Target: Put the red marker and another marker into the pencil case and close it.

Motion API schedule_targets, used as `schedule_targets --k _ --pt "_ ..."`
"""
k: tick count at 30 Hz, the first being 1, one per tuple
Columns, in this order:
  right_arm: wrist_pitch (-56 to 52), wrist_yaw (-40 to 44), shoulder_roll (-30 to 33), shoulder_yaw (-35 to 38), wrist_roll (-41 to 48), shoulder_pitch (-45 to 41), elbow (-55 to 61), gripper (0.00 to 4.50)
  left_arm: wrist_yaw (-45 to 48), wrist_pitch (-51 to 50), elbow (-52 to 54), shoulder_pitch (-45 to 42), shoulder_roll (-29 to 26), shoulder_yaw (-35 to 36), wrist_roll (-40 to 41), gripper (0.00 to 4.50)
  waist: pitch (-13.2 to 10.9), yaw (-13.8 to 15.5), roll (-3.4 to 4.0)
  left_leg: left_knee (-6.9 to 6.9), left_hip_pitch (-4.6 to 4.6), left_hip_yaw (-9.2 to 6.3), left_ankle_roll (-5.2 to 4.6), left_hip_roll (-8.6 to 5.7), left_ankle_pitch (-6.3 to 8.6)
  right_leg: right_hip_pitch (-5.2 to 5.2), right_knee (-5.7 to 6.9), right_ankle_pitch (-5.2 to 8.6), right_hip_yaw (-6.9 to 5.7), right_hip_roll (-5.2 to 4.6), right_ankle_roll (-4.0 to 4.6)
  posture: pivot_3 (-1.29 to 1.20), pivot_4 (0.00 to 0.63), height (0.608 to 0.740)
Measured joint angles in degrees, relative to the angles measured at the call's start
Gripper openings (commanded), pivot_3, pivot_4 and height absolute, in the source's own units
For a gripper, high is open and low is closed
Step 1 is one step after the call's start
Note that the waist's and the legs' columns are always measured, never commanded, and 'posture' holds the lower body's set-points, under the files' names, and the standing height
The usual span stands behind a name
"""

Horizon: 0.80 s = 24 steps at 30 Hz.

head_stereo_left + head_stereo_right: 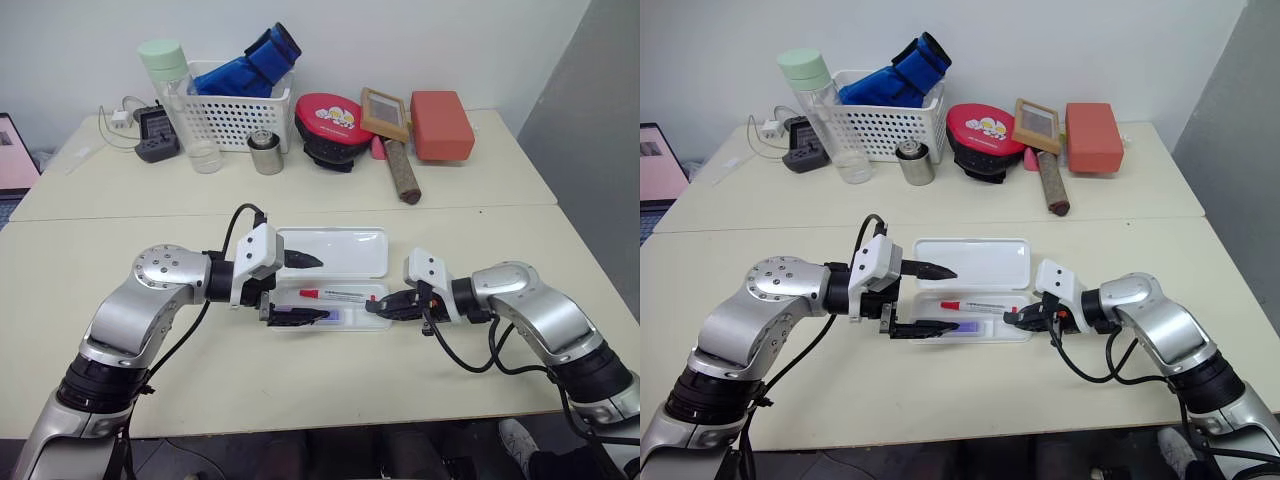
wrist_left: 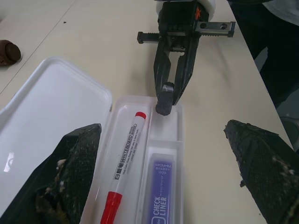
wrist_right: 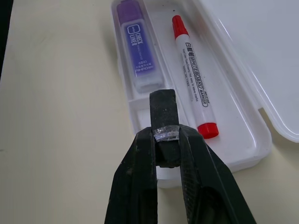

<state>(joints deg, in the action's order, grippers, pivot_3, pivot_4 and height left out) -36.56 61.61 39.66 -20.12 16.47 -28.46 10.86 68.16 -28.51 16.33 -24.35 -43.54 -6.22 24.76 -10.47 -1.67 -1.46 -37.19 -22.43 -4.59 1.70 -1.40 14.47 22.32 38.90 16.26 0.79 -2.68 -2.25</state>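
Now both markers lie between left hand and right hand.

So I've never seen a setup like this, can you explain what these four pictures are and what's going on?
It's a humanoid robot with two silver arms, each ending in a black two-fingered claw. Two pictures come from cameras in its head, looking down over a cream table. The other two come from cameras on its wrists, looking along each claw's fingers.

In front of it lies an open white pencil case. Inside are a red marker and a purple marker, side by side. The left claw is wide open and empty, over the case's left end. The right claw is nearly shut at the case's right end.

At the back stand a white basket, a bottle, a small tin and a red box.
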Motion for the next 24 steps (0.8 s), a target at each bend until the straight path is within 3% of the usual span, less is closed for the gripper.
schedule_targets --k 17,19,24 --pt "0.0 0.6 -2.0 -1.3 -1.3 -0.5 -0.7 0.31 -0.2 -1.0 1.5 0.4 -0.8 0.0 0.9 4.50 0.0 0.0 0.00 0.00 0.00 0.00 0.00 0.00 0.00 0.00 0.01 0.00 -0.01 0.01 0.00 0.00 0.150 0.740" --pt "0.0 0.6 -2.2 -1.3 -1.6 -0.5 -1.1 1.02 -0.2 -1.0 1.5 0.4 -0.8 0.0 0.9 4.50 0.0 0.0 0.00 0.00 0.00 -0.01 0.00 0.00 0.00 0.00 0.01 0.00 -0.01 0.01 0.00 0.00 0.150 0.740" --pt "0.0 0.6 -2.6 -1.3 -1.7 -1.5 -1.3 2.16 -0.5 -1.1 1.5 0.4 -0.8 -0.1 0.9 4.50 0.0 0.0 0.00 0.00 0.00 -0.01 0.00 0.00 0.00 0.00 0.01 0.00 -0.01 0.01 0.00 0.00 0.150 0.740"
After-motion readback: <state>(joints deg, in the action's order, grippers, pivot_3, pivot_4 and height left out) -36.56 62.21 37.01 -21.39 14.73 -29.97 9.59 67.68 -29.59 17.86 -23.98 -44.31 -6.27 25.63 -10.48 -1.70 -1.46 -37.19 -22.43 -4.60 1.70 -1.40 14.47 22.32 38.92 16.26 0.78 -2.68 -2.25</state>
